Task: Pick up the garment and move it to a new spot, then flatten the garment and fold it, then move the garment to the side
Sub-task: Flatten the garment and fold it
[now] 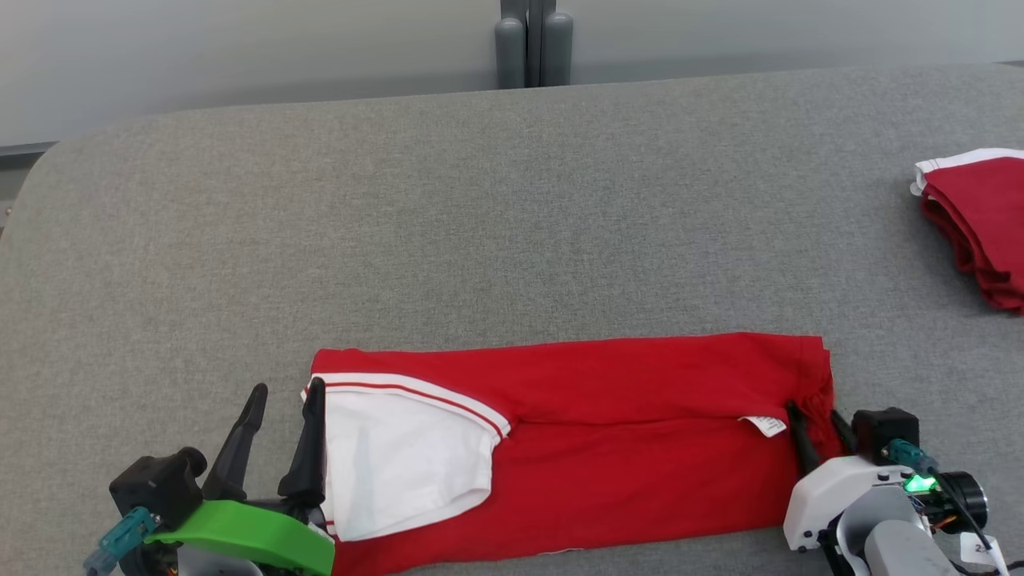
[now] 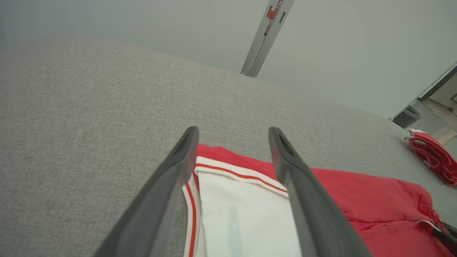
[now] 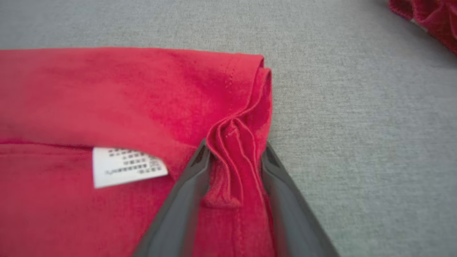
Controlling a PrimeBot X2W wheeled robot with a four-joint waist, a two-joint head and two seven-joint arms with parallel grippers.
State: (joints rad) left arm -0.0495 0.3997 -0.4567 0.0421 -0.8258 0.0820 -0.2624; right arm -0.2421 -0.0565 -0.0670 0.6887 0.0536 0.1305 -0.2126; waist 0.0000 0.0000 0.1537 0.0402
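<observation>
- Jaws of our left gripper (image 1: 288, 386) gape in the air by the white left end of the garment (image 1: 624, 432), flat on the grey table (image 1: 480, 224).
- Our right gripper (image 1: 812, 412) pinches a bunched fold at its right end.
- Red stack (image 1: 980, 216) far right, cut off.

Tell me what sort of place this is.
Probably a robot test room for laundry folding: a wide grey fabric-covered table, a bare pale wall behind it, one red garment spread out and a folded red pile aside.
</observation>
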